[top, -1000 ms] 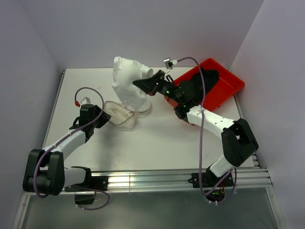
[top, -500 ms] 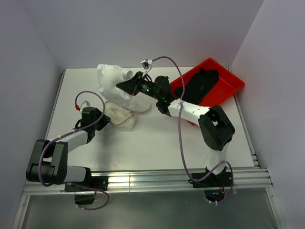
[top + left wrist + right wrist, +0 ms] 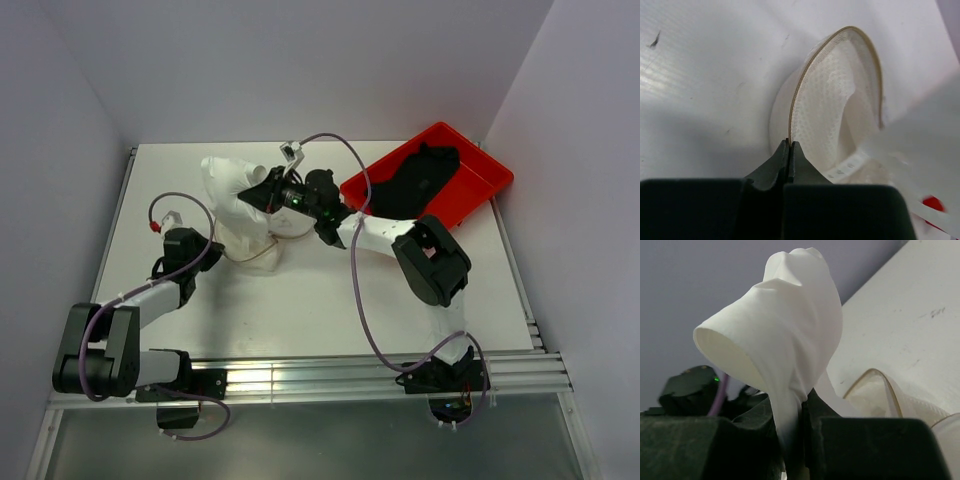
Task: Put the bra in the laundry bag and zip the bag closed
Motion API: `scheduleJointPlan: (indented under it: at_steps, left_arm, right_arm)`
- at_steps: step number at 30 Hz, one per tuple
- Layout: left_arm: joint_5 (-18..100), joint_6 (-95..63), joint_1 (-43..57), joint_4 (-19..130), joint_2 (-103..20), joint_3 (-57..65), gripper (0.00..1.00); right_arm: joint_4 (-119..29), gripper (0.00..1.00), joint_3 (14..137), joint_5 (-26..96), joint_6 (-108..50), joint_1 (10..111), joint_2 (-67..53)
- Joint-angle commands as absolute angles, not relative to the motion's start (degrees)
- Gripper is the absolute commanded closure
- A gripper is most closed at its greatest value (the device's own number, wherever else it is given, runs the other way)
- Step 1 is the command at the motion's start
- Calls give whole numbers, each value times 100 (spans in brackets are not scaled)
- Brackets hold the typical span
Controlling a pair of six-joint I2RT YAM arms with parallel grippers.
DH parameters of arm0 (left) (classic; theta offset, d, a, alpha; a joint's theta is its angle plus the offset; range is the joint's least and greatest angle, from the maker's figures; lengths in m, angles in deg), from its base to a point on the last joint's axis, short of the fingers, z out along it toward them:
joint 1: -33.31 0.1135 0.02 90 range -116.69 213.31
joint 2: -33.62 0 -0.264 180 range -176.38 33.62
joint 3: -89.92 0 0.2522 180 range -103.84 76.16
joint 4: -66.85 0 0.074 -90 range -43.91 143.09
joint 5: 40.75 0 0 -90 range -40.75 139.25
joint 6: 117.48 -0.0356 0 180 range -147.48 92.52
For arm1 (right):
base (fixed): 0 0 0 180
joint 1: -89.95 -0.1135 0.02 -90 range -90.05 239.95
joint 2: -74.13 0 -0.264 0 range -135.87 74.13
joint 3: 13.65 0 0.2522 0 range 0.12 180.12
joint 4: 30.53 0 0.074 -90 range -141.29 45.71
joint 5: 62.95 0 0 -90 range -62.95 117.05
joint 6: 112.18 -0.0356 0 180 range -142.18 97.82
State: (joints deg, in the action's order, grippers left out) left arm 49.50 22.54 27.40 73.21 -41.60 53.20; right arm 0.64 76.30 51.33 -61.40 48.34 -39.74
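White table (image 3: 330, 300), pale walls. Your left gripper (image 3: 790, 146) is pinched tight on the rim of the laundry bag (image 3: 827, 100), which lies left of the middle. Your right gripper (image 3: 801, 407) grips the bra (image 3: 782, 315), held up just over the bag. I think you should next push the bra into the bag's mouth. I count one bra, one bag and one red tray (image 3: 478, 192).

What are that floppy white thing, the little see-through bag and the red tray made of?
The bra looks like smooth, matte white fabric, probably with soft moulded padding: it drapes yet keeps a cup shape. The laundry bag is fine white mesh, its weave visible, with a tan edging. The red tray seems rigid plastic, judging by its crisp, straight rim.
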Motion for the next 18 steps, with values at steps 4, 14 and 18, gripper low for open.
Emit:
scheduleJointPlan:
  at_steps: [4, 14, 18]
  left_arm:
    - [4740, 2183, 2760, 7638, -3714, 5349, 100]
    - [4433, 2367, 2760, 7866, -3529, 5156, 100]
    - [4143, 2490, 2742, 8103, -3555, 5094, 100]
  right_arm:
    - [116, 100, 7448, 5008, -5585, 4724, -4040]
    - [-323, 100, 5875, 5017, -5224, 4592, -3003]
    - [-1173, 100, 5751, 5052, -4987, 4565, -2836]
